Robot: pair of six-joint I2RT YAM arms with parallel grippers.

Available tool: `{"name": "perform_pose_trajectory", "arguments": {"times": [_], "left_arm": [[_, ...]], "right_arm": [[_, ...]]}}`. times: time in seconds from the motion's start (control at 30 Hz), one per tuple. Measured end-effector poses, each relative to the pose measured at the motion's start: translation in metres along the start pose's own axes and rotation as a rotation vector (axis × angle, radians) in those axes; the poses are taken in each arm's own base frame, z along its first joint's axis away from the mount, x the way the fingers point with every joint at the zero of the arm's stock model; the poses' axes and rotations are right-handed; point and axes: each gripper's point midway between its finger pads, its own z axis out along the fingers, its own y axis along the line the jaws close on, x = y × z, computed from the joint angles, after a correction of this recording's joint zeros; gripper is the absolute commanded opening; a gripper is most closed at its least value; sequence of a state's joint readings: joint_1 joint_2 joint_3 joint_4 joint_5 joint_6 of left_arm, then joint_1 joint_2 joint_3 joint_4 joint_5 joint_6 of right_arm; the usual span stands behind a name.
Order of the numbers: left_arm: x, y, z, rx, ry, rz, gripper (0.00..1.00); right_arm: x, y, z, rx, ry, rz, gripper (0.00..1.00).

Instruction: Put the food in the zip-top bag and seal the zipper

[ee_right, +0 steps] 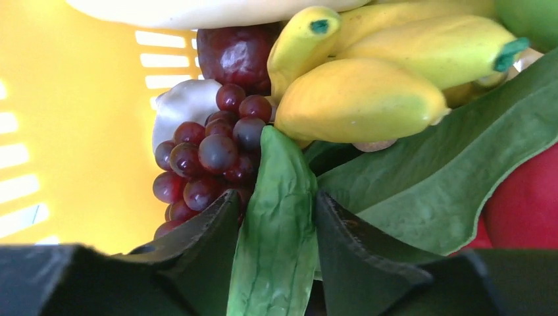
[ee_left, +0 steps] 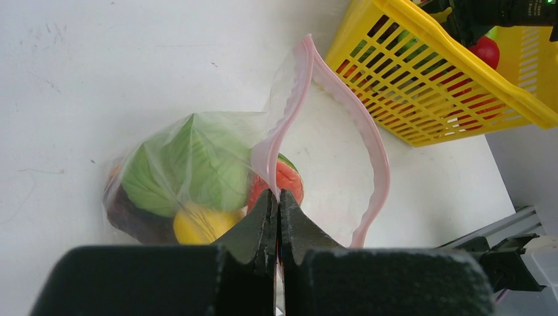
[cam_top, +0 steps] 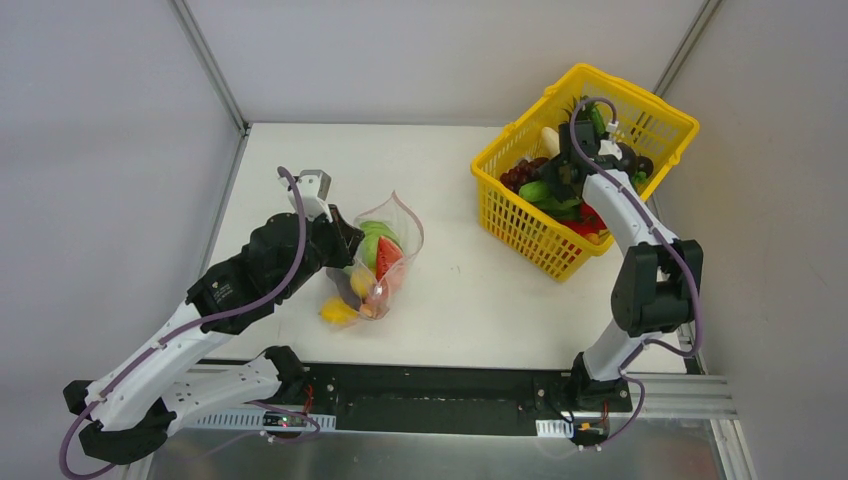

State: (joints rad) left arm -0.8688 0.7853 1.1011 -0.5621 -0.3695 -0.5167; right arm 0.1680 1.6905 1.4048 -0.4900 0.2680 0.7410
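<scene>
A small white marking is seen on the L arm (cam_top: 222, 290) in the top view; it is too small to be read. The zip-top bag (cam_top: 405, 222) is laid on the white desk (cam_top: 450, 300), left of centre, well apart from the yellow lattice basket (cam_top: 520, 232) at the far R.

The bag is clear & floppy, w/ its mouth gaping open. The zipper (ee_left: 376, 155), a pale pink strip, is curved into a loop. Inside are seen a green cabbage (ee_left: 197, 164), a red-and-green piece (ee_left: 289, 179) & a yellow fruit (ee_left: 197, 227).

The left end effector (ee_left: 277, 197) is closed tight on the pink strip at the near side of the mouth, fingers pressed together w/ the plastic between them. The right end effector (ee_right: 277, 205) is seen inside the basket, closing around a green cucumber (ee_right: 273, 164), w/ a finger on either side. Beside the cucumber are found a grape bunch (ee_right: 204, 155), yellow bananas (ee_right: 358, 99) & a green leaf (ee_right: 428, 184).
</scene>
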Motion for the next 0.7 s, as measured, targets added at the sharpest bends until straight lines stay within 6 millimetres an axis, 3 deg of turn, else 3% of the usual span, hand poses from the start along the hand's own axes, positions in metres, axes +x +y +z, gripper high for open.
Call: {"name": "perform_pose_trajectory", "arguments": {"times": [0.17, 0.33, 0.7], "left_arm": [[0.000, 0.000, 0.000, -0.001, 0.000, 0.000, 0.00], [0.000, 0.000, 0.000, 0.000, 0.000, -0.001, 0.00], [0.000, -0.001, 0.001, 0.002, 0.000, -0.002, 0.00]], "right_arm": [[-0.003, -0.002, -0.005, -0.021, -0.004, 0.007, 0.32], [0.003, 0.001, -0.022, -0.102, 0.013, -0.002, 0.26], [-0.011, 0.016, -0.059, -0.241, -0.041, -0.022, 0.29]]}}
